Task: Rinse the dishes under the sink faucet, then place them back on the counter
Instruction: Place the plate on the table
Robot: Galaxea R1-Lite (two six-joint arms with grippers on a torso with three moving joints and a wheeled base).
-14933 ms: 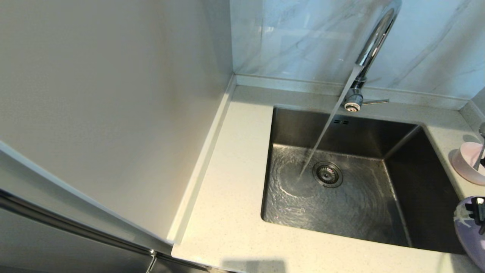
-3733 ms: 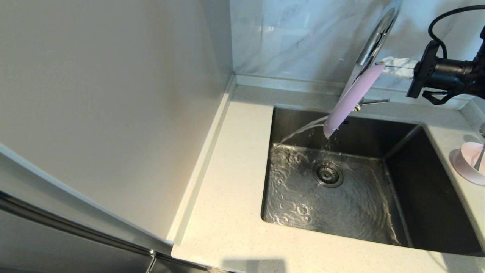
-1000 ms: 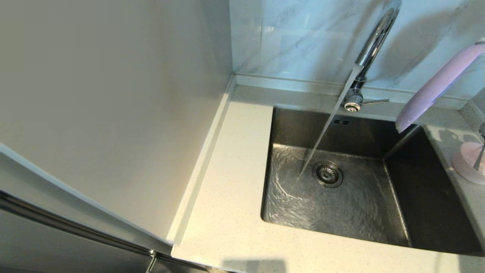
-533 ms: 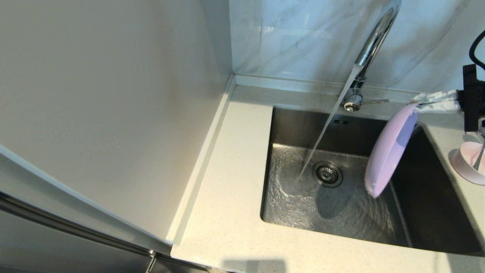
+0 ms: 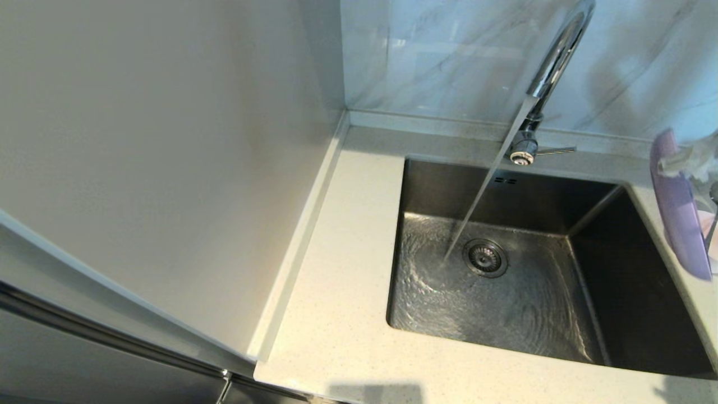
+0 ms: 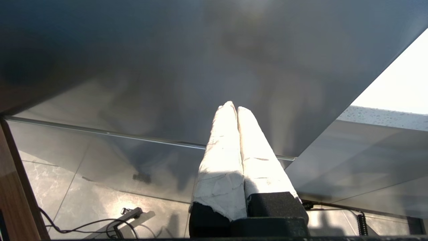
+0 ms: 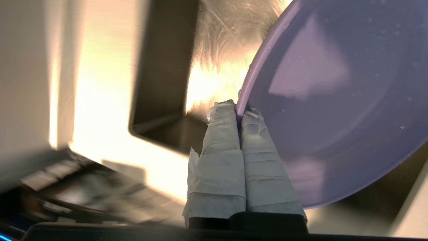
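Observation:
My right gripper [image 5: 671, 165] is shut on the rim of the lilac-pink plate [image 5: 677, 216]. It holds the plate on edge above the sink's right rim, at the far right of the head view. In the right wrist view the white-wrapped fingers [image 7: 220, 134] pinch the rim of the wet plate [image 7: 334, 100]. The chrome faucet [image 5: 552, 62] pours a steady stream into the steel sink [image 5: 426, 191], beside the drain [image 5: 485, 258]. A pale pink bowl [image 5: 708, 238] shows only as a sliver behind the plate. My left gripper [image 6: 233, 106] is shut and empty, parked low by a grey cabinet front.
The cream speckled counter [image 5: 348, 280] runs along the left and front of the sink, with a low raised rim against the left wall panel. A marble-look backsplash stands behind the faucet and its side lever [image 5: 555, 150]. Cables lie on the floor [image 6: 100, 214] below the left arm.
The plate has swung right, from over the sink's right half to its right rim at the picture's edge, still gripped. Water keeps running; the left arm has not moved.

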